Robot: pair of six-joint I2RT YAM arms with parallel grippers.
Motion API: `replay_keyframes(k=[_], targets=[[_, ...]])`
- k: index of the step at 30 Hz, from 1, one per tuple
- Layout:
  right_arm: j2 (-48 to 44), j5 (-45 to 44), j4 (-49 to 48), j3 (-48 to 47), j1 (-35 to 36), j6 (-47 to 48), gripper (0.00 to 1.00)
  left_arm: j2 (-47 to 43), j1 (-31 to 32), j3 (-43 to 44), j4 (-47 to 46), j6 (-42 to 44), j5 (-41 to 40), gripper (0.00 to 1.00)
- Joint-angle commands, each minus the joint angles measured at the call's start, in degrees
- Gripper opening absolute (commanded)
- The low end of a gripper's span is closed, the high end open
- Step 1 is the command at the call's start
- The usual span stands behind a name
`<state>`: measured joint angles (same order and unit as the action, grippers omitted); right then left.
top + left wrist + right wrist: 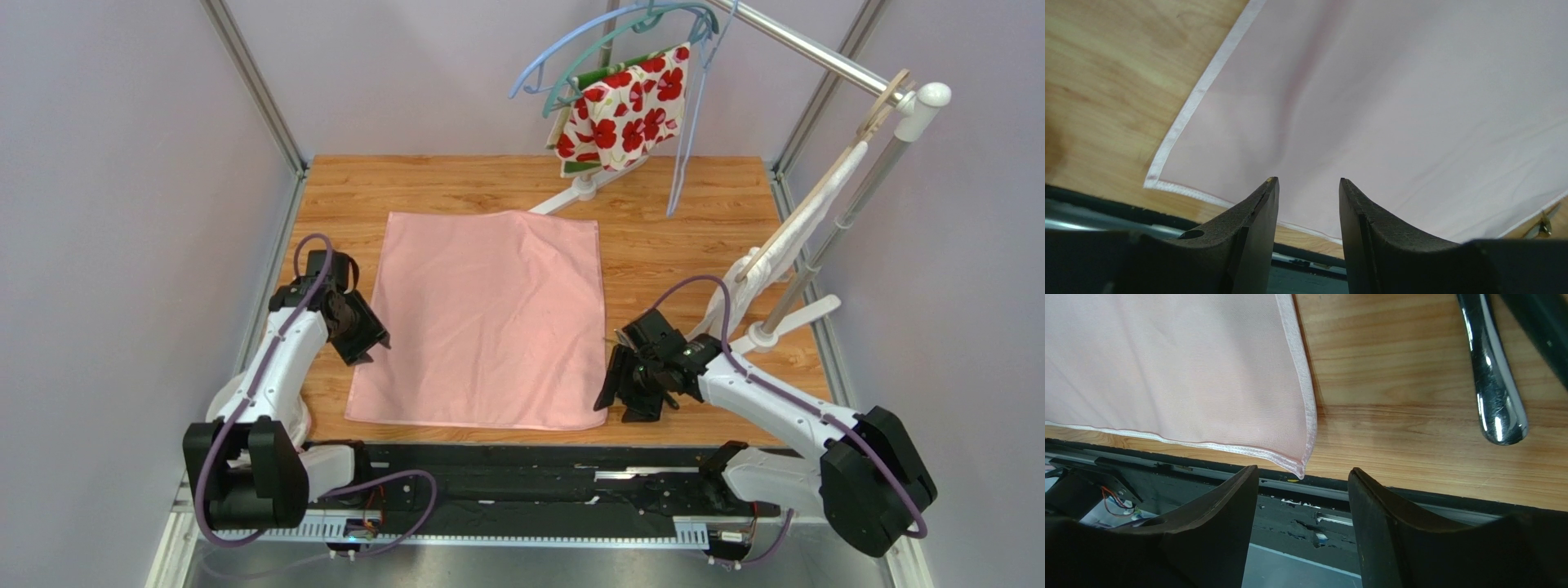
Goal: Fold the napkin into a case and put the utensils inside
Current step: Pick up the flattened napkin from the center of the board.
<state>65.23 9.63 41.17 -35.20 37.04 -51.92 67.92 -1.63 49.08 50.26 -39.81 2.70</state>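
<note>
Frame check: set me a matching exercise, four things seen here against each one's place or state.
Things:
1. napkin
2. floral cloth
3. right end effector
4. shiny utensil handle

Places or states:
A. lying on the bare table, apart from the napkin
B. hanging up at the far edge
C. spread flat, unfolded
D. open, at the napkin's near right corner

Pairs: 1-C, 2-B, 3-D, 4-A.
</note>
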Motion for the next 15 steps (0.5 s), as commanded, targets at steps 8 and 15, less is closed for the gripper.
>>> replay_keyframes(k=[8, 15], targets=[[-2.04, 3.90, -9.34, 7.34, -0.21, -10.04, 0.53, -4.11, -2.24, -0.13, 8.89, -8.26, -8.24, 0.51], [1.91, 5.22, -15.49, 7.52, -0.39, -10.48, 0.32, -4.11, -2.68, -0.12, 10.74, -9.32, -8.50, 0.52]])
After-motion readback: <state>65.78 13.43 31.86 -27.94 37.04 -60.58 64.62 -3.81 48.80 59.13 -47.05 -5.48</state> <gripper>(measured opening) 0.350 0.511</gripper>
